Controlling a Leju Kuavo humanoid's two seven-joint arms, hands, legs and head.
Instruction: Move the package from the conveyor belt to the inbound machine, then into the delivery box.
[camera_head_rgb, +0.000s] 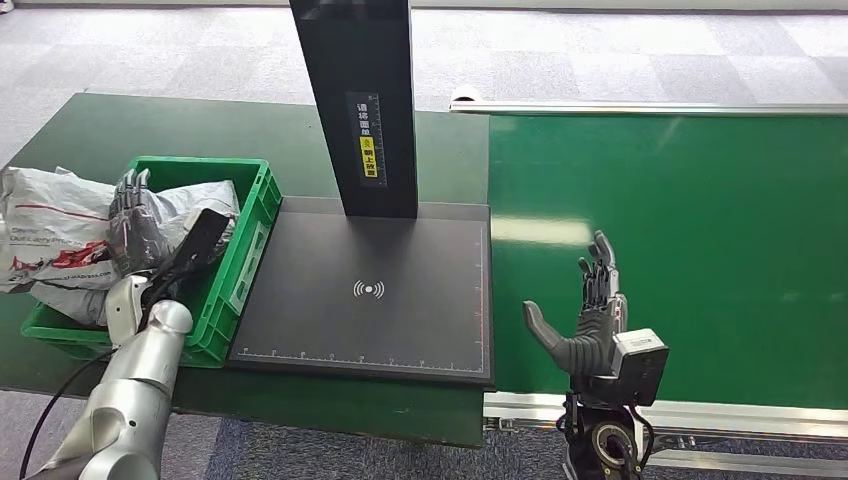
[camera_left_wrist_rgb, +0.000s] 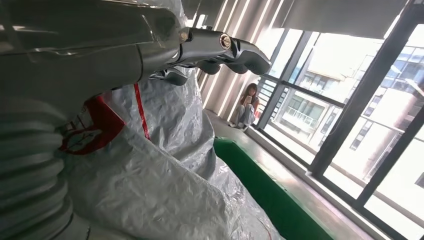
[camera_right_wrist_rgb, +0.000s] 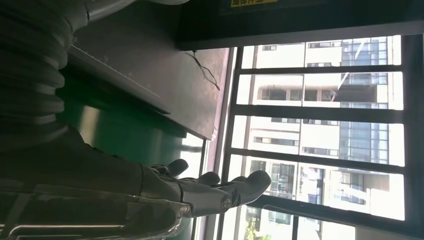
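in the head view, our left hand (camera_head_rgb: 133, 222) lies over the green crate (camera_head_rgb: 255, 215), fingers stretched out above the grey plastic package (camera_head_rgb: 60, 235) that fills it. we see the hand at the wrinkled bag, but we cannot tell from here whether it grips it or just touches it. the package sits in the crate under this hand, spilling over the crate's far rim away from the black scanner plate (camera_head_rgb: 370, 290). the plate lies just beside the crate, on the side toward our right hand, with a black post (camera_head_rgb: 355, 100) rising from its back edge. our right hand (camera_head_rgb: 590, 310) hangs over the near edge of the green belt (camera_head_rgb: 700, 250), just beyond the plate's side, fingers straight and spread, thumb out, holding nothing.

in the left wrist view, the fingers (camera_left_wrist_rgb: 220, 47) reach out straight above the package (camera_left_wrist_rgb: 165, 170), whose grey wrinkled skin with red print lies right under the palm. beyond the fingertips a person (camera_left_wrist_rgb: 246, 106) sits by tall windows (camera_left_wrist_rgb: 360, 115), well apart from the hand.

in the right wrist view, the right hand (camera_right_wrist_rgb: 200, 192) is spread wide and empty, fingers pointing toward windows (camera_right_wrist_rgb: 320, 125), with the belt (camera_right_wrist_rgb: 125, 135) and the dark plate (camera_right_wrist_rgb: 150, 65) beside it.
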